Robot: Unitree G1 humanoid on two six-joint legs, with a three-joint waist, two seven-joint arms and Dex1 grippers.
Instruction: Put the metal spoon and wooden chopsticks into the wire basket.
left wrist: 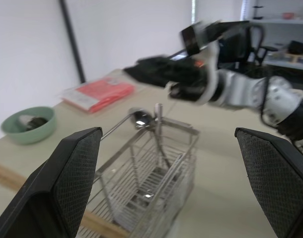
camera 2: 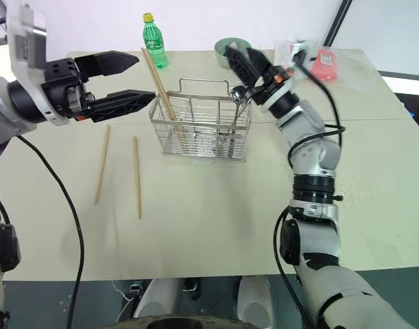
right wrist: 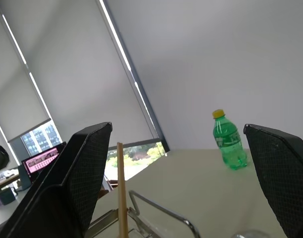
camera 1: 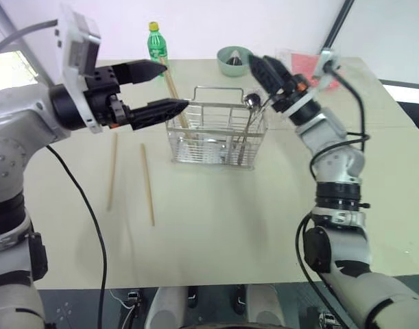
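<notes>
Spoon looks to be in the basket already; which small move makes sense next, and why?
Probably lower the open left end effector toward the two chopsticks on the table. The metal spoon stands in the wire basket with other chopsticks leaning inside, and the right end effector has open jaws holding nothing. Only those two sticks lie outside, on the left arm's side.

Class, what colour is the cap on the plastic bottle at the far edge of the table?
Yellow, on a green bottle; clearest in the right wrist view.

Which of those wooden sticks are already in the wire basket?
The two chopsticks leaning at the wire basket's left end; the other two chopsticks lie flat on the table.
</notes>
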